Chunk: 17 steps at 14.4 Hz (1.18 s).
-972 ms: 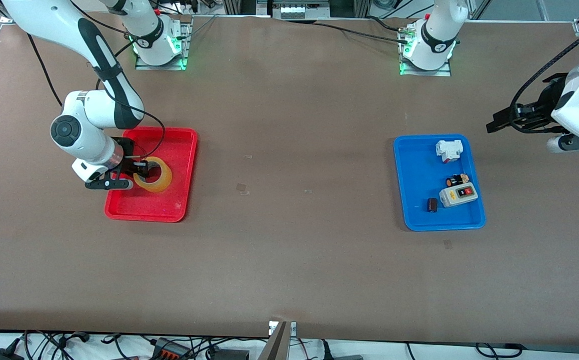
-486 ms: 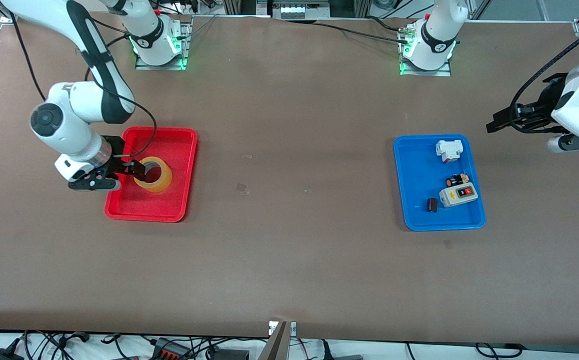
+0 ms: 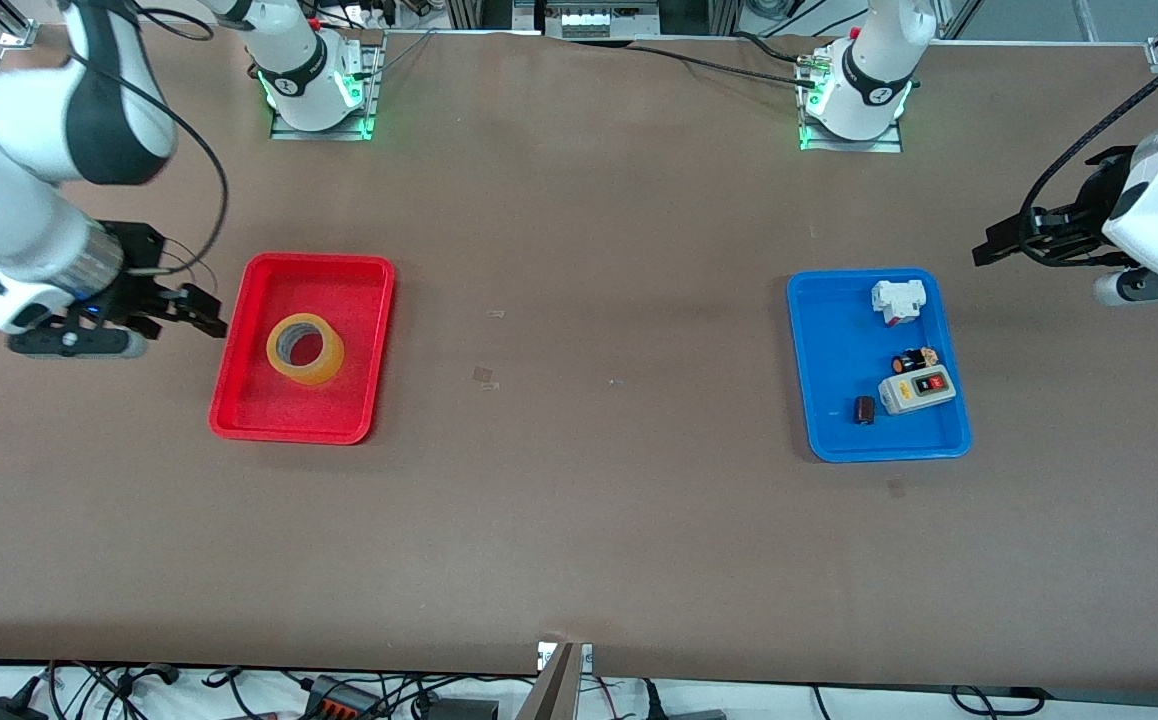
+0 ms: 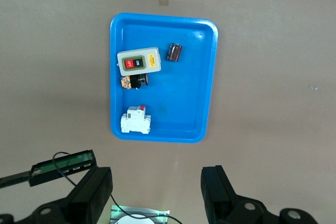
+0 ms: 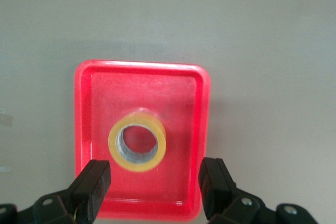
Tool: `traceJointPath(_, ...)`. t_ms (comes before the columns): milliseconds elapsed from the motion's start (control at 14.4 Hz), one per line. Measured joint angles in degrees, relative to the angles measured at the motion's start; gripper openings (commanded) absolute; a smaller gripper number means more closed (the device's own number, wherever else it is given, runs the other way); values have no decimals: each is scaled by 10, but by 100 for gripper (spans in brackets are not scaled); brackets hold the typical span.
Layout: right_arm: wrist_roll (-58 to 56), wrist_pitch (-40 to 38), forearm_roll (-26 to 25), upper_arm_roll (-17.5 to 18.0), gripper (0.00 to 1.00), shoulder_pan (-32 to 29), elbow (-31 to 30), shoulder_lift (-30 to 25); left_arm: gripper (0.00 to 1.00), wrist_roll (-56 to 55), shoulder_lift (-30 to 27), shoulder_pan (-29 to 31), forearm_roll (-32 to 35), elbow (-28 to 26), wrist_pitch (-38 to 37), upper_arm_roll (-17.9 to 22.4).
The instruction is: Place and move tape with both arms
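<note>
The yellow tape roll [image 3: 305,348] lies flat in the red tray [image 3: 359,290] toward the right arm's end of the table; it also shows in the right wrist view [image 5: 137,146] inside the tray [image 5: 199,129]. My right gripper [image 3: 201,312] is open and empty, raised beside the tray's outer edge, apart from the tape. My left gripper [image 3: 989,245] is open and empty, held up over the table beside the blue tray [image 3: 829,330], where the left arm waits.
The blue tray [image 4: 205,77] holds a grey switch box with a red button [image 3: 917,390], a white block [image 3: 897,299], a small black-and-orange part [image 3: 914,359] and a dark small part [image 3: 865,409]. Both arm bases [image 3: 314,85] stand along the table's top edge.
My right gripper let go of the tape, rose and drew back out of the red tray toward the table's end. The tape stays in the tray. The left arm has not moved.
</note>
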Motion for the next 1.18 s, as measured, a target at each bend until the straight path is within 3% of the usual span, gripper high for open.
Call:
traceJointPath(278,0,-141,0,-8,98,-6,124,-3,100,0,0,0,0,0,0,0)
traceJointPath(625,0,-259,0,-12,98,-6,233,-4,100,0,0,0,0,0,0,0)
traceJointPath(972,0,-329,0,-13,99,-21,256,-33,100,0,0,0,0,0,2,0)
traceJointPath(1181,6,-339,-1,19,99,-36,256,-45,100,0,0,0,5,0,33,0)
